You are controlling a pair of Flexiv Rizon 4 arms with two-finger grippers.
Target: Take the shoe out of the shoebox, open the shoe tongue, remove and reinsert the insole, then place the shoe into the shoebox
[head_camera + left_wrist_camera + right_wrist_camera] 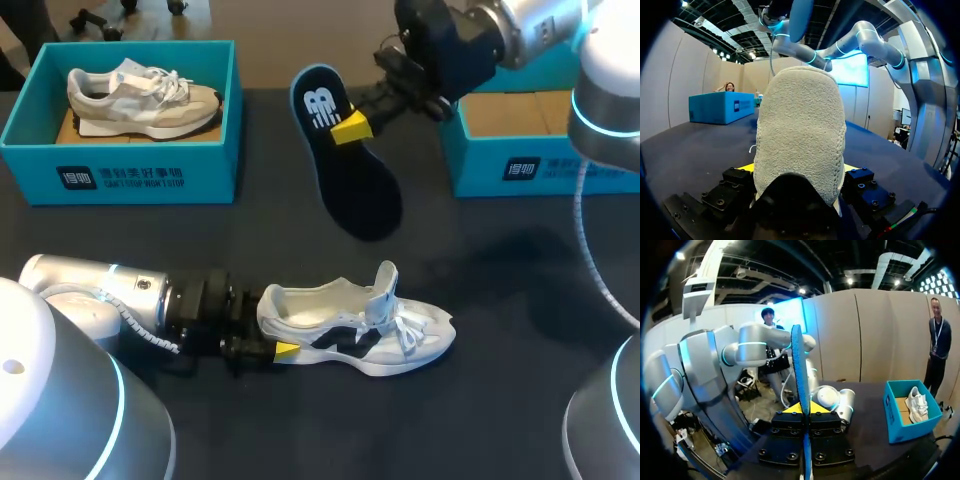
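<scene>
While the sneaker [400,335] is heel-clamped by the left pincer [270,346], the insole [355,190] at twelve o'clock, judged light and floppy, is pinched by the right pincer [350,128].

Left arm [90,290]: fat, rounded silver-grey links with a black wrist section behind the gripper. Right arm [530,25]: same silver shell. Cyan light rings [603,127] at the joints of both. Thin grey cable [590,250] loops off the right arm.

Left gripper [799,168]: black finger blocks studded with dark hex screws [720,202], yellow tips. A red-green-white wire bundle [905,217] lies beside it.

Right gripper [803,409]: black screwed blocks, yellow wedge-shaped tips.
</scene>
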